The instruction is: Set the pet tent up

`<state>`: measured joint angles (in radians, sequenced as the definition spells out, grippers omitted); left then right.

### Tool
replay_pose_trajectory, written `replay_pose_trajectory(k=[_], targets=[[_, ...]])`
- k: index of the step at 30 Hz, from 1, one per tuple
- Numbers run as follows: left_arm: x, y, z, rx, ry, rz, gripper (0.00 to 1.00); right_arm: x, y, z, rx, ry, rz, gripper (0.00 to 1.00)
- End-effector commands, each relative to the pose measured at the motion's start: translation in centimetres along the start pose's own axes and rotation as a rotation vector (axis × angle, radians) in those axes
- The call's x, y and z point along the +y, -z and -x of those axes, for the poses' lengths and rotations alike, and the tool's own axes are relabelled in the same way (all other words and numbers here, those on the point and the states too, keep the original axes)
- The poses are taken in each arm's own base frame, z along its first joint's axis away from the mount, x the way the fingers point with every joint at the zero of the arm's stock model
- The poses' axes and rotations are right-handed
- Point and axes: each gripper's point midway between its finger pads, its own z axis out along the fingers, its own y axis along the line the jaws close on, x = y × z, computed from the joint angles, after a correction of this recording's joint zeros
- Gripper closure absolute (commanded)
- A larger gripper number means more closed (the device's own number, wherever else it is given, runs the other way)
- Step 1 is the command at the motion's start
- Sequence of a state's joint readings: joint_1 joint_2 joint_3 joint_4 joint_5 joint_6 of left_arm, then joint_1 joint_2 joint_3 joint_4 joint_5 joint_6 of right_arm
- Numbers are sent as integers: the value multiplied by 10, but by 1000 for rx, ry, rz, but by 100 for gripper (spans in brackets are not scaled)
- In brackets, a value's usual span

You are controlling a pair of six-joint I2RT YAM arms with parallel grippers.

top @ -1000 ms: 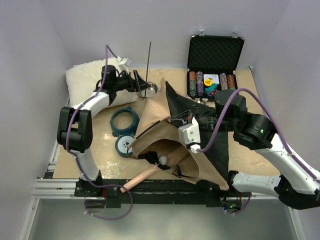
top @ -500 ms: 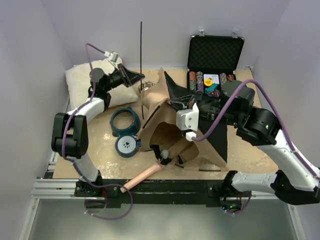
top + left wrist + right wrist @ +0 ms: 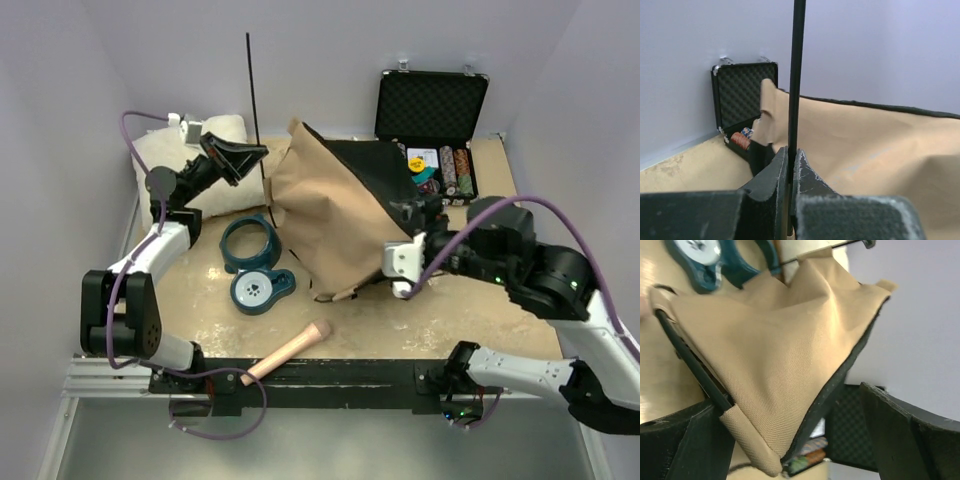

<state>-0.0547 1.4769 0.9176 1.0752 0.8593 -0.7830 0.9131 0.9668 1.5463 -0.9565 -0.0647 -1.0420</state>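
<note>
Pet tent (image 3: 335, 215) on tan table (image 3: 380, 320), lilac walls (image 3: 330, 50)

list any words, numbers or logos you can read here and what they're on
No text can be read in any view.
Card in the chip case: printed, with a yellow spot, too small to read.
White disc in the teal holder: a few dark marks, too small to read.
Tent: no label or logo showing.

Pale lilac walls (image 3: 330, 40); speckled tan tabletop (image 3: 370, 325); seemingly even light.
</note>
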Motion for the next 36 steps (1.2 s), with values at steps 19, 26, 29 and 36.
replay_pose_trajectory(k=[19, 26, 29, 36], targets=[[-13, 23, 8, -2, -189, 52, 100, 86, 52, 29, -294, -39, 213, 1], [3, 21, 1, 29, -173, 93, 100, 77, 53, 89, -519, -130, 361, 2], [6, 22, -2, 40, -185, 98, 100, 62, 61, 118, -619, -235, 392, 2], [2, 17, 3, 44, -230, 67, 100, -29, 78, 181, -813, -443, 227, 1]])
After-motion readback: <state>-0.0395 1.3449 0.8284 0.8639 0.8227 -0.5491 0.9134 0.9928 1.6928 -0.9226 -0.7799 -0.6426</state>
